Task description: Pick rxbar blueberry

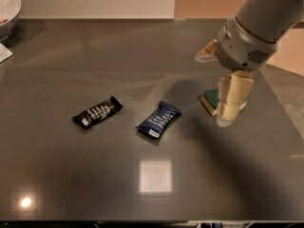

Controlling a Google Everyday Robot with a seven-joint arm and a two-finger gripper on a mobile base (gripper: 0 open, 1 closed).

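The rxbar blueberry (159, 119) lies flat near the middle of the dark grey table (142, 184), a dark blue wrapper with white lettering. My gripper (229, 112) hangs from the grey arm at the right, its pale fingers pointing down over the table. It is to the right of the blue bar, well apart from it, and holds nothing that I can see. It covers most of a green and yellow sponge (209, 100).
A black-wrapped bar (97, 112) with white lettering lies left of the blue bar. A white bowl (6, 8) stands at the far left corner. The table's right edge runs just beyond the arm.
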